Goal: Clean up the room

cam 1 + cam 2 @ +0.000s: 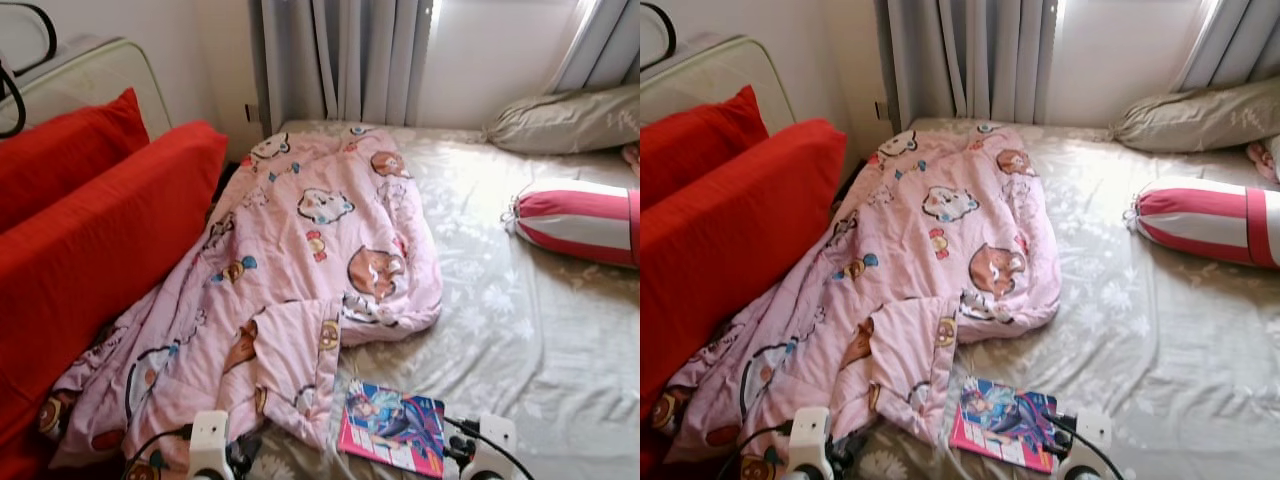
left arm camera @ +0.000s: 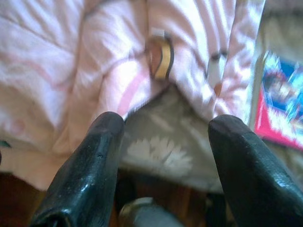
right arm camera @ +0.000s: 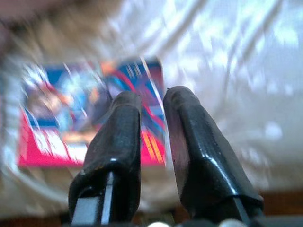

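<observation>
Pink quilt [image 1: 300, 270] is lying beside the comic book [image 1: 392, 425] you're approaching — right gripper [image 3: 151, 101] nearly together, left gripper [image 2: 165, 123] apart — risking a snag.

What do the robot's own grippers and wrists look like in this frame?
The left gripper has two long, glossy black fingers with rounded tips and a slightly pebbled surface. The right gripper has the same shiny black fingers. From the head camera, each wrist ends in a white housing with thin black cables looping off it.

Apparently a home bedroom: bed [image 1: 520, 340], pillow [image 1: 570, 120], curtains [image 1: 340, 60].
</observation>
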Tool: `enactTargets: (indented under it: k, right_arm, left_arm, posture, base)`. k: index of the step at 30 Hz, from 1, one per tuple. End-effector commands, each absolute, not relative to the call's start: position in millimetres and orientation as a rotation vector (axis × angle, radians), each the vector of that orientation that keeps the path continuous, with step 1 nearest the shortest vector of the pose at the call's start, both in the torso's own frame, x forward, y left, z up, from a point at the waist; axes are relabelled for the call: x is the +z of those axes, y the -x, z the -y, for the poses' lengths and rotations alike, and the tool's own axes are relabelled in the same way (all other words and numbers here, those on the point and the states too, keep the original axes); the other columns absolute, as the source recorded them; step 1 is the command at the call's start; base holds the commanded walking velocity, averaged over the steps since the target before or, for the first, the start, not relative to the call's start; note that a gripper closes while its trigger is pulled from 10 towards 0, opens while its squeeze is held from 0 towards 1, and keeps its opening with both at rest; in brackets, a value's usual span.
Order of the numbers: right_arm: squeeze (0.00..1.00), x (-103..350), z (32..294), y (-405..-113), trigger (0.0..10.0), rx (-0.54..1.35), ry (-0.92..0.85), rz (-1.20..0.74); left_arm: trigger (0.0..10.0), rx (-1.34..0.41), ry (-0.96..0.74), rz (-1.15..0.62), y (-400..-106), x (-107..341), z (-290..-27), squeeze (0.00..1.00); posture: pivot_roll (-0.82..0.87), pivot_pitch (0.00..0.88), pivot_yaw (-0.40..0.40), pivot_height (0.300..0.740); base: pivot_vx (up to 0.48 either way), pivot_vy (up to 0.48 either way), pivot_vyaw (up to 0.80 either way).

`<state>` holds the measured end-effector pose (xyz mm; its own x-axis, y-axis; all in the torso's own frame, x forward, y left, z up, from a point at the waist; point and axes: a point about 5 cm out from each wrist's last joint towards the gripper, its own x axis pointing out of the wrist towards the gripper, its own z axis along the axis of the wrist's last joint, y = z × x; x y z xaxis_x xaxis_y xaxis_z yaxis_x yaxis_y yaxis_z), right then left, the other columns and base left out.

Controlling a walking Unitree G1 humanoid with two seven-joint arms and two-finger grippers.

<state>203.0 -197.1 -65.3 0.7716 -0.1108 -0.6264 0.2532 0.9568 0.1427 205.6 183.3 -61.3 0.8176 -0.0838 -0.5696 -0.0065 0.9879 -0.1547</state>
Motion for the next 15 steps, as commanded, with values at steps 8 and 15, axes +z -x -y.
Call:
enactTargets:
  k: [8,15]
  right_arm:
    - [0.00,-27.9,204.9,-235.0,10.0,-0.147,-0.207,-0.339]
    - [0.00,-3.8,197.9,-236.1,10.0,-0.100,-0.177,-0.159]
  left_arm:
    - [10.0,-0.096,0.146,-0.175,-266.1,6.6,-183.6,0.00]
    - [10.0,-0.177,0.139,-0.034,-261.8,29.4,-174.9,0.00]
  posture:
    - [0.06,0.000,-0.007,0.740]
    - [0.06,0.000,-0.009,0.740]
  base:
    - [0.000,0.000,0.00]
    - [0.000,0.000,0.00]
